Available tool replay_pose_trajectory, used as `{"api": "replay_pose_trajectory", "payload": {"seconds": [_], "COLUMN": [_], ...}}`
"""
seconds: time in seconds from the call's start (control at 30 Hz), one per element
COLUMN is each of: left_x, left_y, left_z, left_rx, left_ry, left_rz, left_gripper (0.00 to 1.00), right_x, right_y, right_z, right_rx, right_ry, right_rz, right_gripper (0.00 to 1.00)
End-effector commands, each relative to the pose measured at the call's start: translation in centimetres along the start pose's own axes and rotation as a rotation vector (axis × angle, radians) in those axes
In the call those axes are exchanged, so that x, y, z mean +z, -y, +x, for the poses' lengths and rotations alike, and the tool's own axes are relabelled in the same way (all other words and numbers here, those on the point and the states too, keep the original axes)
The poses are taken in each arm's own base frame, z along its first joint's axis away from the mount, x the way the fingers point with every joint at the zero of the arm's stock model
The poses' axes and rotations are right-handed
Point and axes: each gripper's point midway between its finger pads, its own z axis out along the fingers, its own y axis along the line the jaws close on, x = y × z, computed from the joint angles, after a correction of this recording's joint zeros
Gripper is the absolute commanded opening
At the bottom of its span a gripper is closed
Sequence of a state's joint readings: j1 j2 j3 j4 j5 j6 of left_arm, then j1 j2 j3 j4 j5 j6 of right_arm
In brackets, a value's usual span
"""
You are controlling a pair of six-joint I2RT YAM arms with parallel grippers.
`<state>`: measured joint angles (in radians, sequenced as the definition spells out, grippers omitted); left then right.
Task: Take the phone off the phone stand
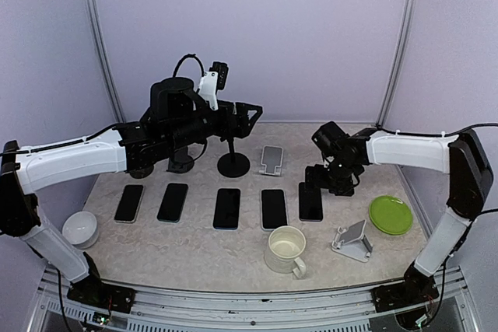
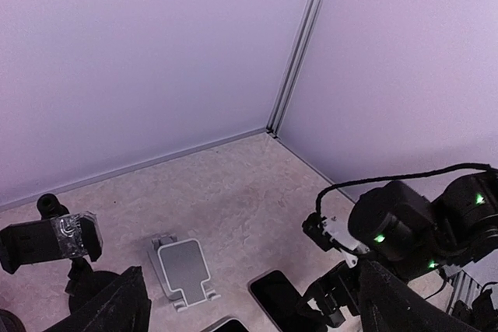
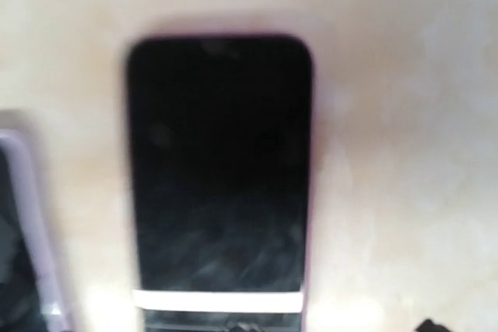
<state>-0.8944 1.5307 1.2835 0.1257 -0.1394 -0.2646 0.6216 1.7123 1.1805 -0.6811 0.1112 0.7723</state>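
The left pincer (image 1: 253,112) hangs above the back of the surface (image 1: 194,258), its fingers (image 2: 117,309) spread wide around nothing. A grey phone stand (image 1: 271,159) sits behind a row of phones (image 1: 226,207). The phone (image 1: 310,201) lies flat at the row's right end, with the right pincer (image 1: 327,182) at its far end; that pincer is apart.

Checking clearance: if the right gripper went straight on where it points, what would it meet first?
Likely the rightmost phone, lying flat on the table directly ahead; the gap is unclear.
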Motion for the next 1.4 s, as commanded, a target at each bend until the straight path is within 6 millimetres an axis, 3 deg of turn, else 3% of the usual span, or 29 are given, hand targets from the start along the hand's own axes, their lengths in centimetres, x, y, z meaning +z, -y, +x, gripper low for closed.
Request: {"api": "replay_pose_trajectory", "payload": {"seconds": [0.0, 0.27, 0.47, 0.63, 0.83, 1.0, 1.27, 1.37], "left_x": [0.0, 0.0, 0.7, 1.5, 2.3, 3.1, 3.4, 3.4], "left_y": [0.5, 2.0, 2.7, 3.0, 2.8, 2.7, 2.3, 2.1], "left_z": [0.1, 0.0, -0.1, -0.1, -0.1, -0.3, -0.5, -0.6], "left_rx": [0.005, 0.071, 0.09, 0.1, 0.102, 0.101, 0.099, 0.1], "left_ry": [-0.005, 0.001, -0.006, -0.012, -0.015, -0.016, -0.011, -0.01], "left_rz": [0.004, 0.03, 0.049, 0.061, 0.075, 0.083, 0.076, 0.074], "left_gripper": [0.9, 0.94, 0.95, 0.95, 0.95, 0.95, 0.95, 0.95], "right_x": [-5.5, -10.8, -11.7, -13.1, -12.2, -11.1, -10.1, -9.7], "right_y": [0.3, 3.9, 6.2, 8.2, 9.3, 8.7, 8.5, 8.5], "right_z": [-0.4, 3.6, 8.2, 10.1, 12.5, 12.2, 11.3, 11.3], "right_rx": [0.017, 0.15, 0.28, 0.378, 0.44, 0.443, 0.411, 0.411], "right_ry": [0.047, 0.068, -0.053, -0.075, -0.123, -0.118, -0.108, -0.119], "right_rz": [-0.064, -0.116, -0.107, -0.056, -0.043, -0.063, -0.053, -0.054], "right_gripper": [0.96, 0.96, 0.88, 0.78, 0.67, 0.55, 0.23, 0.2]}}
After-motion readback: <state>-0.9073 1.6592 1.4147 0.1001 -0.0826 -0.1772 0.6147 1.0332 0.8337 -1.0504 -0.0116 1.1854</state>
